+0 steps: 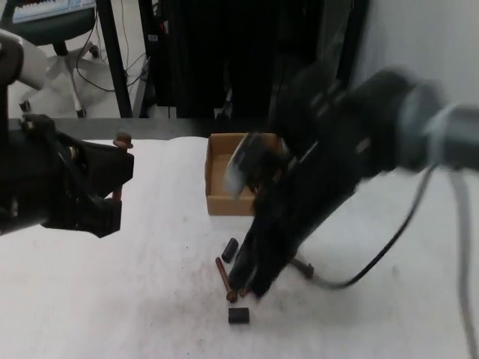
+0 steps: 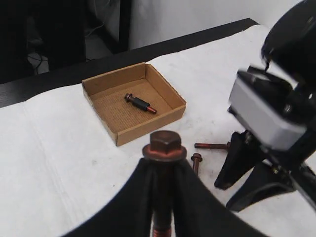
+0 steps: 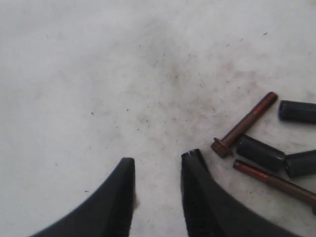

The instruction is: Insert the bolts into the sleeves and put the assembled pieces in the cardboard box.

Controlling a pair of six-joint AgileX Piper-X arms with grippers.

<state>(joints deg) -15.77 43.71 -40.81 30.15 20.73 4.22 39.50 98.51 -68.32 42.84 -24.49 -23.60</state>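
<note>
Hex bolt (image 2: 164, 148) is pinched upright in the left gripper (image 2: 163, 170), while the right gripper (image 3: 159, 163) is spread beside loose bolts (image 3: 244, 123) and sleeves (image 3: 260, 152). One assembled piece (image 2: 140, 103) is seen in the cardboard box (image 2: 148, 126).

- Each bolt (image 3: 244, 124): coppery brown, red-tipped.
- Each sleeve (image 3: 260, 153): black.
- Cardboard box (image 2: 170, 114): tan.
- Table (image 3: 98, 74): white, flecked with dark specks.
- Left hand (image 2: 163, 165) and right hand (image 3: 157, 165): black.
</note>
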